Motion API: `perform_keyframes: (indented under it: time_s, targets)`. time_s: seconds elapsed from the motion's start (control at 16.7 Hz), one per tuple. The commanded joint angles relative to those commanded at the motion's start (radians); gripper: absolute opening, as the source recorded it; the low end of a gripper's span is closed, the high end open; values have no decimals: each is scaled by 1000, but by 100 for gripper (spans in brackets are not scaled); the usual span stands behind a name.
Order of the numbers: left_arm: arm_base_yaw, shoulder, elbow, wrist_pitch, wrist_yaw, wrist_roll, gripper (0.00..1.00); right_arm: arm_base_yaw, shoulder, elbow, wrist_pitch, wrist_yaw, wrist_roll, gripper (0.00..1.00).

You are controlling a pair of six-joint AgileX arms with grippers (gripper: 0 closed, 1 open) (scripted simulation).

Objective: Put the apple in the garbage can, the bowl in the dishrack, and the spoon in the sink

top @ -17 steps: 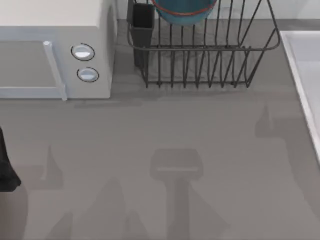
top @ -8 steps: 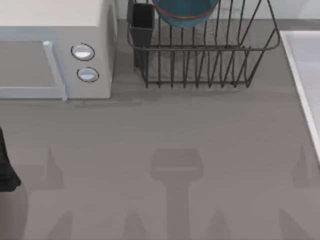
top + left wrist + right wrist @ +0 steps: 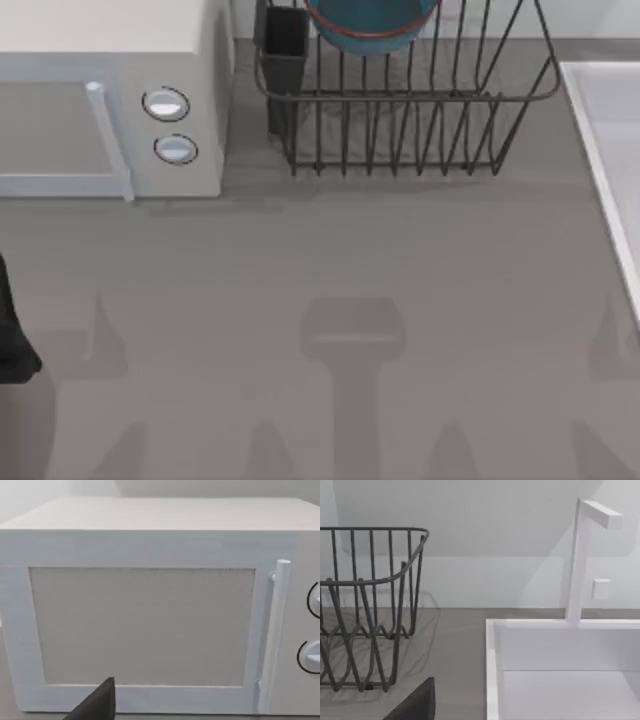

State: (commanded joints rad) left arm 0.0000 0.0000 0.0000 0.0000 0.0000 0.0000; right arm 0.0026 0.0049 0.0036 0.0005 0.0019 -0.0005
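- Closest to my left wrist camera, a dark tip of my left gripper (image 3: 98,706) pokes in low, facing the door of the white microwave (image 3: 140,625) dead ahead at 12 o'clock. I cannot tell whether those jaws are open or closed.
- Close to my right wrist camera, a matching dark tip of my right gripper (image 3: 418,705) points between the dishrack (image 3: 370,528) and the sink (image 3: 492,670). I cannot tell the state of those jaws either.
- Seen from above, the grey table (image 3: 320,250) carries arm shadows near 6 o'clock, and a black shape (image 3: 10,340) sits at the 9 o'clock edge; I cannot tell what it is.
- Farther out, the sink lies along the 3 o'clock edge, its long side running from 12 to 6, with a white tap (image 3: 575,565) at its far end. My right arm looks the nearer one to it, so I judge any move to the basin to be that arm's work.
- Farthest off, at 12 o'clock, the bowl (image 3: 370,18) rests inside the dishrack, just beside the dark utensil cup (image 3: 285,45). I judge that part of the task done.
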Motion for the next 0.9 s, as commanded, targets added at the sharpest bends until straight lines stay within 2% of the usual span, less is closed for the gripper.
perform_keyframes:
  time_s: [0.36,0.9]
  targets:
    - [0,0,0,0,0,0,100,-86,223,164,-186,0,-62,100]
    - [0,0,0,0,0,0,100,-338,988,645,-732,-2,-245,100]
